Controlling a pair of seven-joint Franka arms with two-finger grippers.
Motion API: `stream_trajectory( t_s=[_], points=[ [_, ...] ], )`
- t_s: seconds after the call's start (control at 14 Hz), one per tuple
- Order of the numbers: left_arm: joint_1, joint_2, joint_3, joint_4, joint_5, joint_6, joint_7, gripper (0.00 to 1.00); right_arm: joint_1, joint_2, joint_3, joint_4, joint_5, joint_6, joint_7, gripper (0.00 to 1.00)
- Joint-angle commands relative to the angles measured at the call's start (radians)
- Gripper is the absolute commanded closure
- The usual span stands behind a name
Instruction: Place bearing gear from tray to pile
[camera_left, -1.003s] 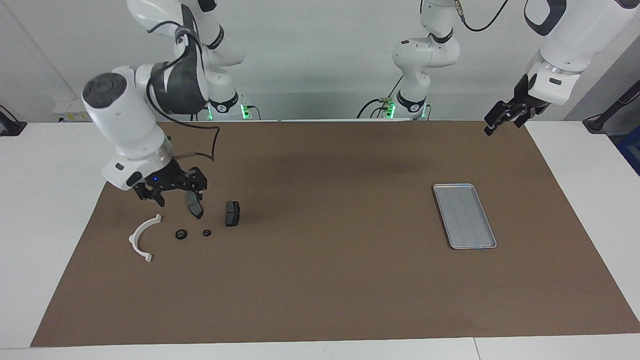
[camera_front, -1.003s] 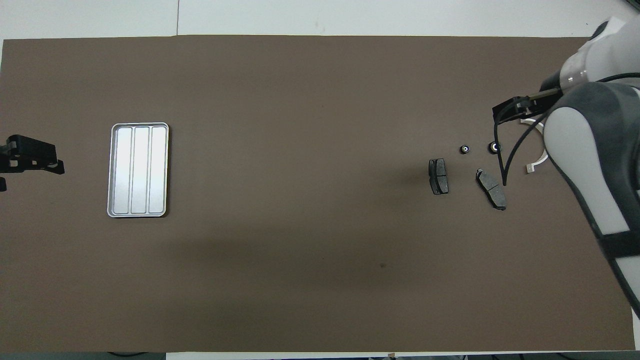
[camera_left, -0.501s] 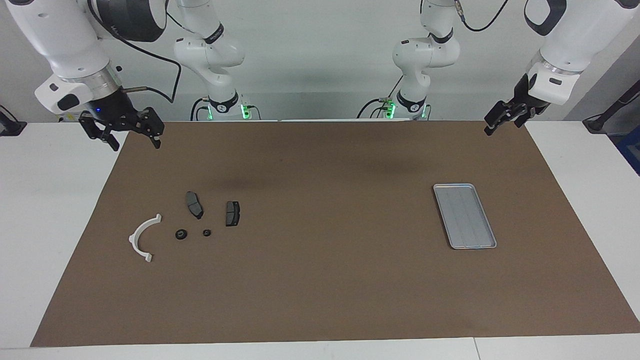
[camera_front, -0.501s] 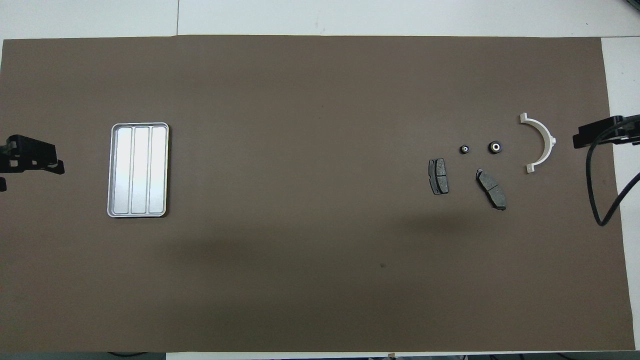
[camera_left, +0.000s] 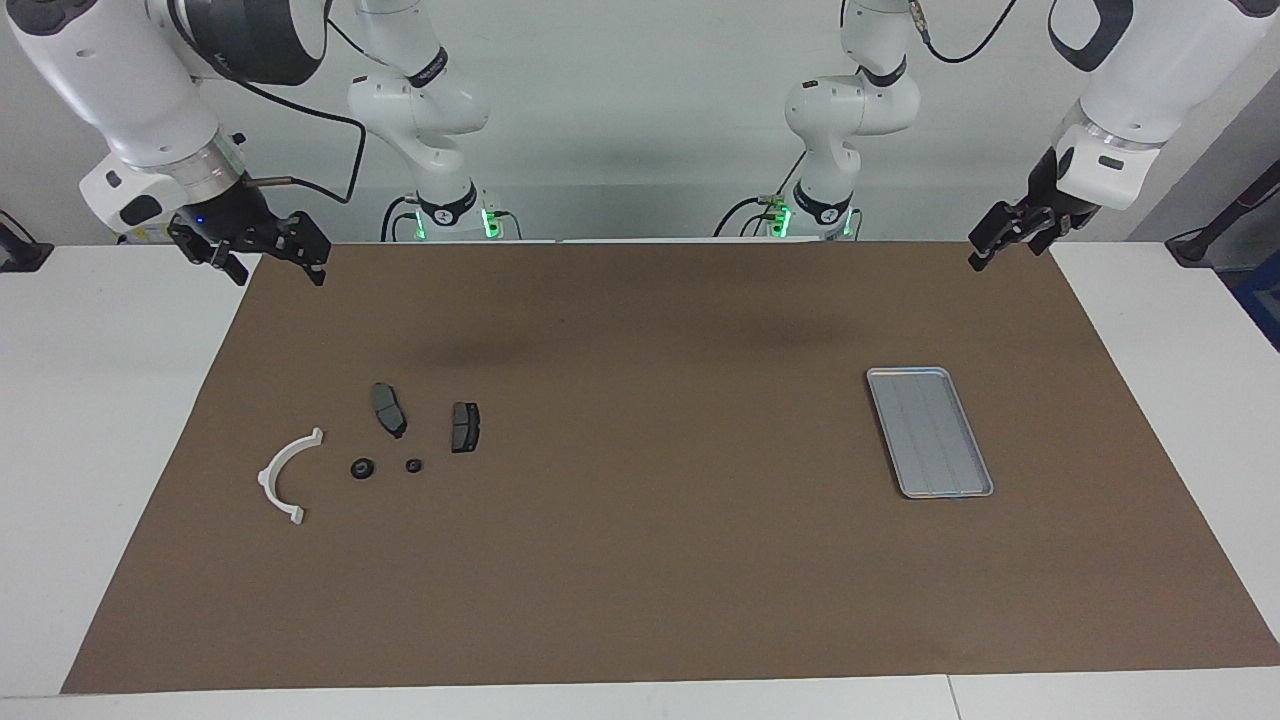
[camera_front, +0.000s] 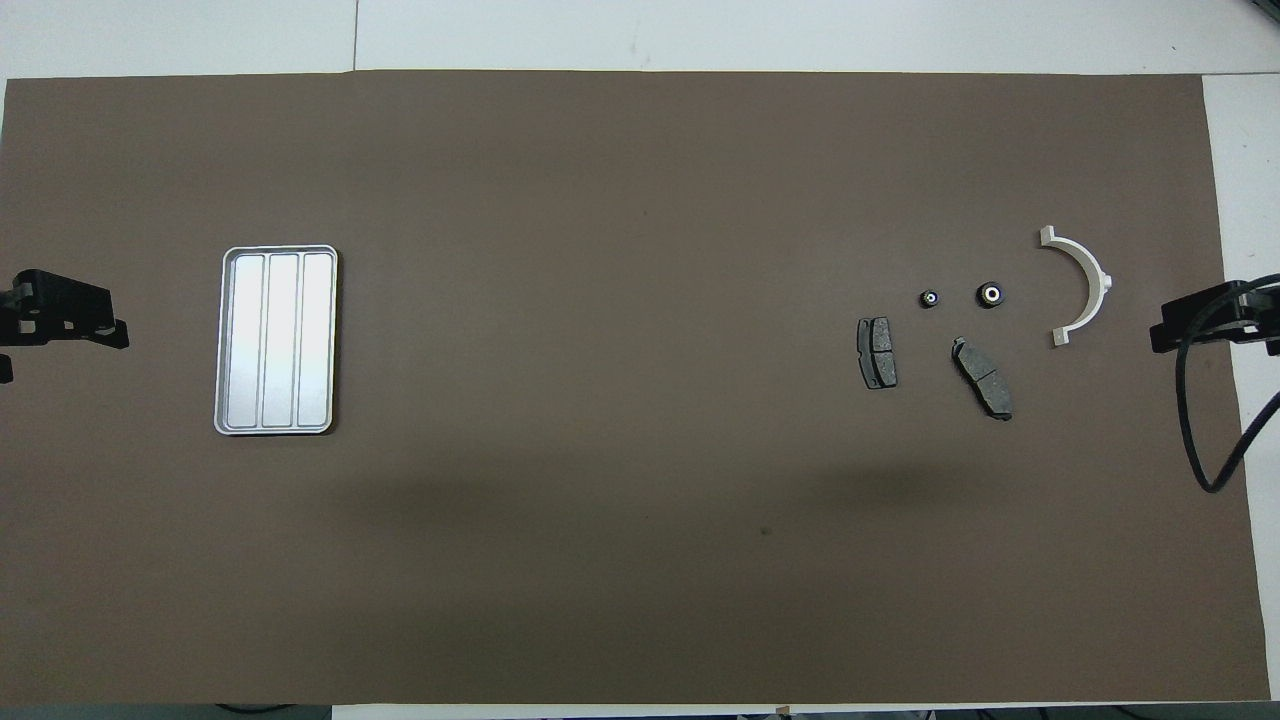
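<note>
The silver-grey tray (camera_left: 928, 431) lies toward the left arm's end of the table and holds nothing; it also shows in the overhead view (camera_front: 276, 340). The pile lies toward the right arm's end: a white bracket (camera_left: 285, 473), two dark brake pads (camera_left: 389, 409) (camera_left: 464, 427) and two small black round bearing gears (camera_left: 362, 468) (camera_left: 414, 465). My right gripper (camera_left: 277, 268) is open and empty, raised over the mat's short edge at its own end, apart from the pile. My left gripper (camera_left: 1005, 240) waits raised over the mat's other short edge.
A brown mat (camera_left: 640, 560) covers most of the white table (camera_left: 110, 400). A black cable (camera_front: 1205, 420) hangs from the right arm beside the pile.
My right gripper has lifted from just above the pile and drawn back to the mat's short edge near its base. The pile's parts, the tray and the left arm have not moved.
</note>
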Motion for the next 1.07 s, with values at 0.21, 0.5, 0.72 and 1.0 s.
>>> stream_trajectory(
  t_s=[0.21,0.5,0.72,1.0],
  points=[
    [0.002,-0.031,-0.001,-0.033,0.001,0.008,0.003,0.00,-0.011,-0.029,0.013,-0.025,0.005,0.058,-0.009,0.00],
    [0.002,-0.031,-0.001,-0.033,0.001,0.008,0.005,0.00,-0.009,-0.031,0.011,-0.031,-0.005,0.053,-0.002,0.00],
    [0.002,-0.031,-0.001,-0.033,0.001,0.008,0.005,0.00,-0.011,-0.031,0.011,-0.031,-0.019,0.051,0.002,0.00],
    [0.002,-0.031,-0.001,-0.033,0.001,0.008,0.005,0.00,-0.011,-0.034,0.010,-0.033,-0.054,0.048,0.002,0.00]
  ],
)
